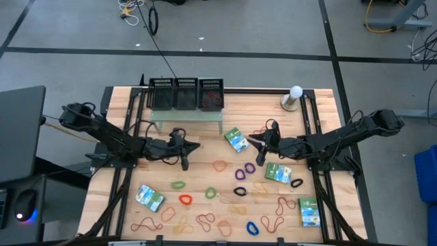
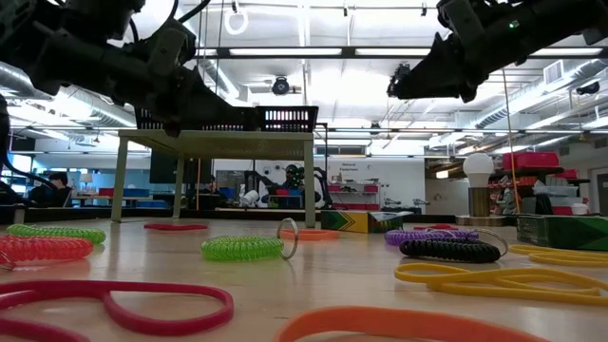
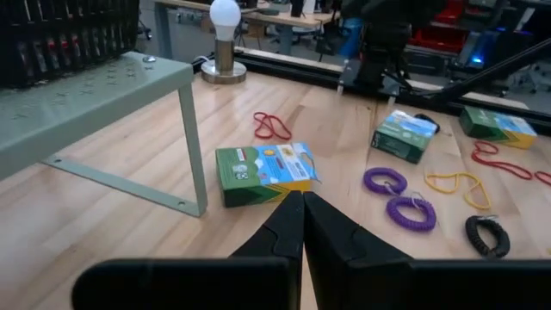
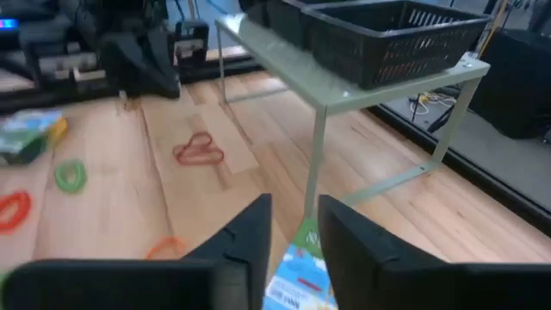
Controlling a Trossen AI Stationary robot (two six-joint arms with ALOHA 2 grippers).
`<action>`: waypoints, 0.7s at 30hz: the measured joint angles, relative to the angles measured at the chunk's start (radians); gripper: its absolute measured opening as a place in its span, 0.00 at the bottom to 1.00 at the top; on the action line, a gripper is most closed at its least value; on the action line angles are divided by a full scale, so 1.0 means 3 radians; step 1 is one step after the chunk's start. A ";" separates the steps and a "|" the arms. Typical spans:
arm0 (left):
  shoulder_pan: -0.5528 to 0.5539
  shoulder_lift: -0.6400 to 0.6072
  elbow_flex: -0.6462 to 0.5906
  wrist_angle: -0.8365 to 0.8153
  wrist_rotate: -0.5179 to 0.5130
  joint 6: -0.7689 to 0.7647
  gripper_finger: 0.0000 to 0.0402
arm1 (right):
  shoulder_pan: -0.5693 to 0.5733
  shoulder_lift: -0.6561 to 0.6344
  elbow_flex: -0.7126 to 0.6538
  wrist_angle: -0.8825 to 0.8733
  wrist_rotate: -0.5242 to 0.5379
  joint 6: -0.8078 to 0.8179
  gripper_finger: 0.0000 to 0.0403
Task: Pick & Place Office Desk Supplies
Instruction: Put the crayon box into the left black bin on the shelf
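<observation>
Wooden counter (image 1: 123, 205): crayon-style packet (image 1: 236, 139) lies beside shelf (image 1: 188, 115), light, stiff, slick-faced; grip across narrow edges. Right end effector (image 1: 261, 145) parted above it, empty; left end effector (image 1: 185, 152) clenched, empty.

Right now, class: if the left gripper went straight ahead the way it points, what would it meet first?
Most likely the green-white-blue packet lying on the table just ahead of the shut left gripper, beside the pale-green shelf's leg. The gripper's height is hard to judge, so it might pass over it.
</observation>
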 joint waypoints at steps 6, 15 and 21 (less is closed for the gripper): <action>-0.0004 0.0029 0.0000 -0.0022 0.0003 0.0001 0.03 | 0.0206 0.0179 0.0000 -0.0006 0.0234 -0.0179 0.44; -0.0004 0.0100 0.0000 -0.0024 0.0004 -0.0003 0.03 | 0.0269 0.0427 0.0254 -0.0767 0.0261 -0.0269 0.55; -0.0003 0.0145 0.0004 -0.0007 0.0014 -0.0004 0.03 | 0.0161 0.0960 0.0477 -0.1235 0.0097 -0.0368 0.55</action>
